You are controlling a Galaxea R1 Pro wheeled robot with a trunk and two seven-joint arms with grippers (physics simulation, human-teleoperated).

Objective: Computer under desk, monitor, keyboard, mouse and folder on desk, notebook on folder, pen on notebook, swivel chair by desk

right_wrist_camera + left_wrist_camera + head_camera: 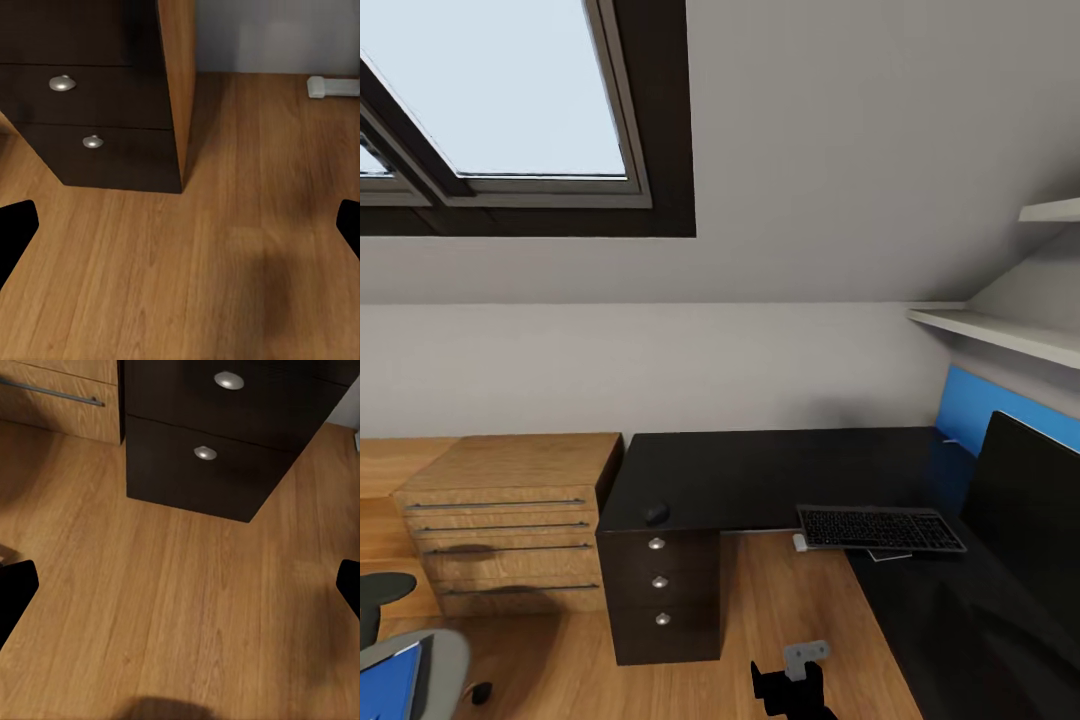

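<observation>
The black desk (760,475) runs along the wall and turns down the right side. On it lie the mouse (656,514) above the drawer unit (657,580) and the keyboard (880,528), which overhangs the inner edge. The monitor (1025,500) stands at the right. At the bottom left the blue folder (388,685) rests on the swivel chair (445,650). The computer is out of view; what looks like the notebook shows under the keyboard's front edge, and what looks like the pen lies at the desk's back right corner. My left gripper (180,592) and right gripper (180,232) are both open and empty over the wood floor, near the drawer unit (202,442) (90,127).
A light wooden dresser (510,530) stands left of the desk. A small white block (334,86) lies on the floor by the wall under the desk. White shelves (1000,335) hang at the right, and a roof window (510,100) is above. Part of a black arm (790,690) shows at the bottom.
</observation>
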